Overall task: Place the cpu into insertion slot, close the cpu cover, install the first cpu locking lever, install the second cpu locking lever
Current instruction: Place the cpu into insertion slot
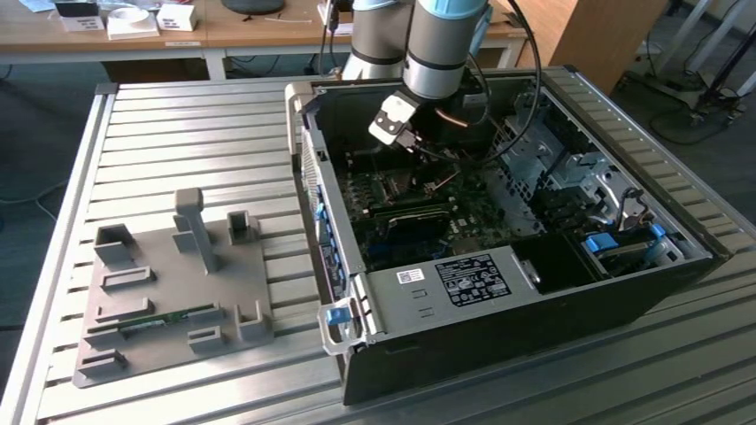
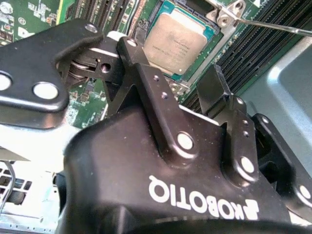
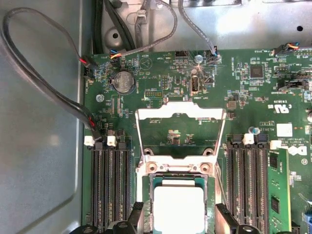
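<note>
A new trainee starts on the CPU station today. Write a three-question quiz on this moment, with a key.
1. True or false: the cpu cover is shut over the cpu.
2. Where is the cpu? A) held in the air by the jaws B) seated in the insertion slot C) under a shut cover
3. Fill in: in the first wrist view the jaws stand ___, one on each side of the cpu.

Key: 1 false, the cover stands open above the slot; 2 B; 3 open.
</note>
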Available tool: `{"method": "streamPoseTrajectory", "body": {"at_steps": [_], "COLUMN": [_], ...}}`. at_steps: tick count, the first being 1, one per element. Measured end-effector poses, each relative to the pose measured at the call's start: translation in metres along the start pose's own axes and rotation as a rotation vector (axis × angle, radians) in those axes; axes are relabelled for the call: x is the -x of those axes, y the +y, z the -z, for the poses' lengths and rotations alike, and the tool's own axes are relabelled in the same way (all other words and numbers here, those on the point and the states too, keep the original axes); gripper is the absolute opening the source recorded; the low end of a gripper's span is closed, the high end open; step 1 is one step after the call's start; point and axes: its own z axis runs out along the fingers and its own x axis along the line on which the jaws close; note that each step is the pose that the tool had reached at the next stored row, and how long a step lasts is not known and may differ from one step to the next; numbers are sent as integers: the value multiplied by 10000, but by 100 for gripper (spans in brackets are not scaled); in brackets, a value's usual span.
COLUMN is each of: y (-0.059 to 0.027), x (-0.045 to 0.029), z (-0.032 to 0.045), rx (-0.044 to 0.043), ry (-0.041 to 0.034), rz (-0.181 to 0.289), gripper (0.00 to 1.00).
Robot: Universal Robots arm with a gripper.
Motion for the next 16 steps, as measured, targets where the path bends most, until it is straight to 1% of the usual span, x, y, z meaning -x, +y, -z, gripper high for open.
{"method": "streamPoseTrajectory", "body": {"at_steps": [6, 7, 8, 9, 10, 11, 14, 15, 16], "y": [0, 0, 0, 0, 0, 0, 0, 0, 0], "x": [0, 0, 0, 0, 0, 0, 0, 0, 0], "z": [2, 2, 2, 2, 2, 2, 3, 3, 3], "rx": [-1, -1, -1, -1, -2, -1, -1, -1, -1], "ry": [-2, -2, -2, -2, -3, -2, -2, -2, -2], "rz": [0, 0, 0, 0, 0, 0, 0, 0, 0], "gripper": [67, 66, 59, 59, 53, 53, 36, 36, 29]}}
